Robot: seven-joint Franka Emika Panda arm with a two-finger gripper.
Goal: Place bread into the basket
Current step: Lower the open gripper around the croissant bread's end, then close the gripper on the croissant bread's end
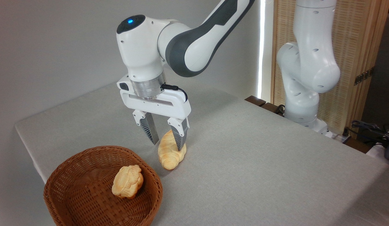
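The bread (169, 154), a golden braided loaf, lies on the grey table just right of the basket's far rim. My gripper (167, 143) hangs straight down over it and is open. One finger stands to the left of the loaf with a small gap, the other finger (179, 135) is in front of the loaf's far part. The reddish-brown wicker basket (75, 194) sits at the front left corner of the table.
A smaller lumpy golden bun (128, 181) lies inside the basket, toward its right side. The arm's white base (303, 103) stands at the table's far right edge. The table's left edge runs close to the basket.
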